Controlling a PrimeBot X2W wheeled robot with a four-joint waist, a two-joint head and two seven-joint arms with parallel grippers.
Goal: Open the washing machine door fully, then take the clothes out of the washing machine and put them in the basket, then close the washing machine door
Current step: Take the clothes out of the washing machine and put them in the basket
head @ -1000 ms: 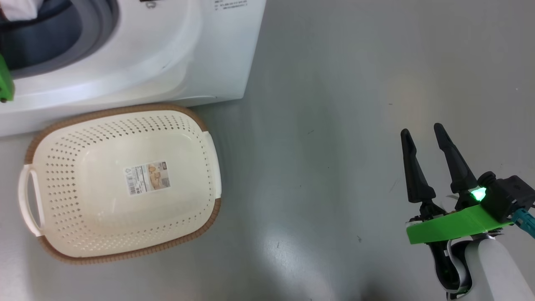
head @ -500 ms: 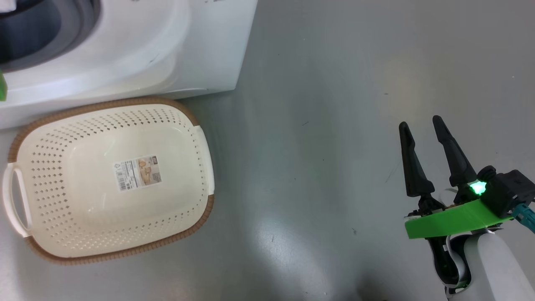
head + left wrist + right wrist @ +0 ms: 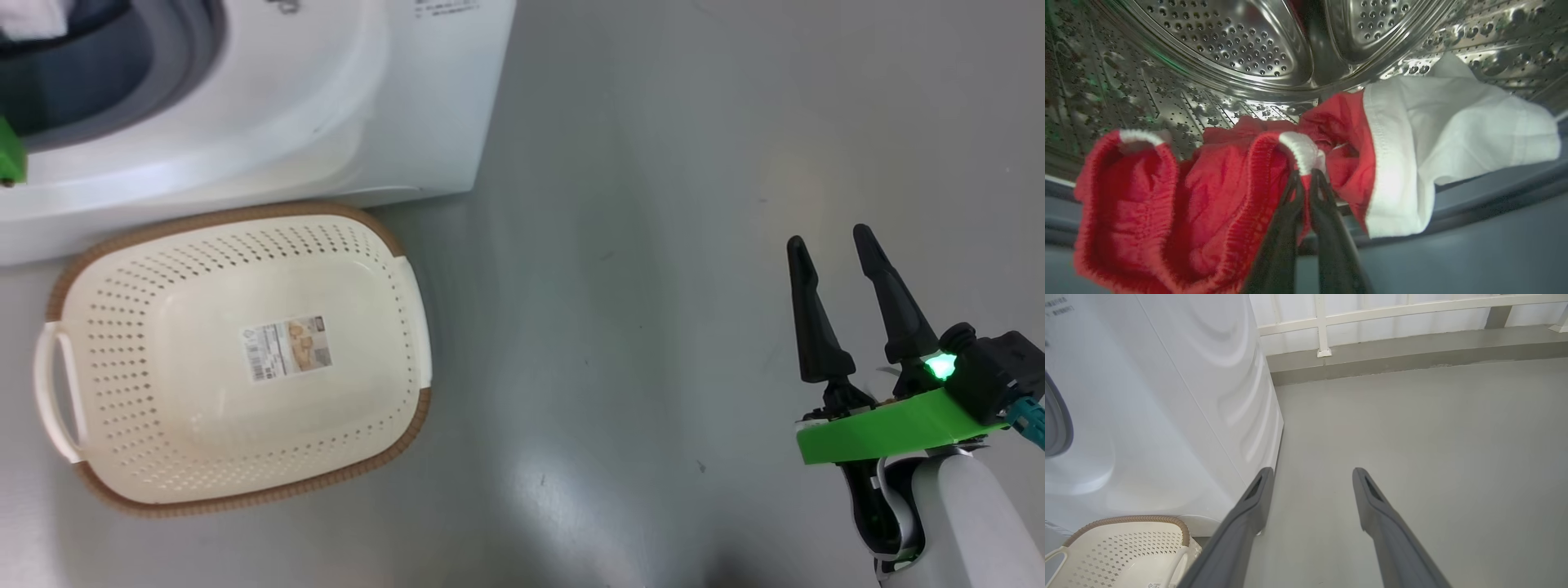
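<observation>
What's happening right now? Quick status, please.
Left gripper shut on red garment inside drum. Right gripper open, over floor. Basket empty, beside washing machine. No obstruction seen.

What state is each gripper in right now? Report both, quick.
Left gripper: shut on the clothes, pinching a white-trimmed red edge.
Right gripper: open, holding nothing, above the floor.
</observation>
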